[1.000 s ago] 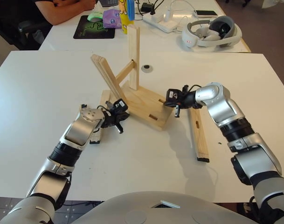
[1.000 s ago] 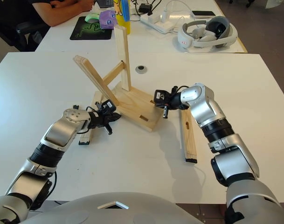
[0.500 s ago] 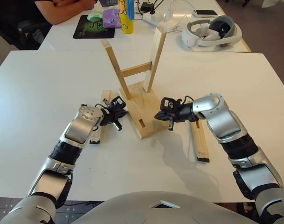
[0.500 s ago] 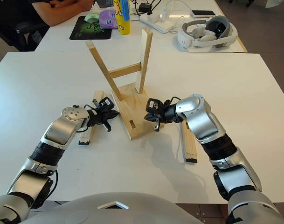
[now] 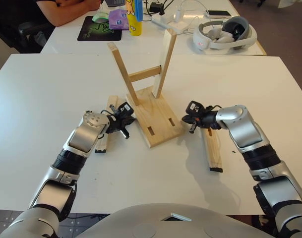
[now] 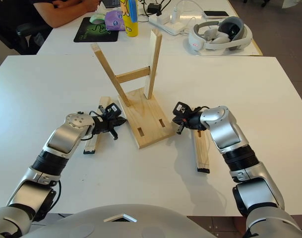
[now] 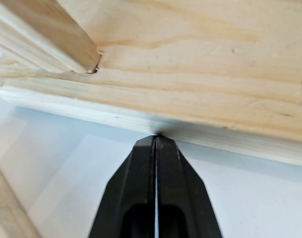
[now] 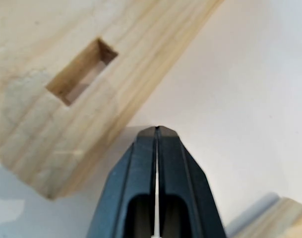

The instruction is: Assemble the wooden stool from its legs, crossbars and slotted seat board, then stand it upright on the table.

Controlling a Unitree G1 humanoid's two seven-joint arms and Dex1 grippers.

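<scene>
Pale wood seat board (image 5: 158, 119) is seen lying flat on the white table (image 5: 51, 99). Two legs (image 5: 122, 74) (image 5: 164, 62) are held in the board's far end and rise from it. They are joined by one crossbar (image 5: 145, 75). Two slots (image 5: 150, 130) (image 5: 172, 120) near the board's near end are left unfilled.

The left gripper (image 7: 155, 141) is found at the board's left edge. Its fingers are pressed together with nothing between them, and the tip is set against the board's side face.

The right gripper (image 8: 157, 131) is found just beside the board's right near corner. Its fingers are likewise closed on nothing, and contact with the board cannot be told.

One loose wooden bar (image 5: 212, 148) is laid flat on the table right of the board. Another loose bar (image 5: 111, 103) is laid left of it, partly covered by the left arm.
</scene>
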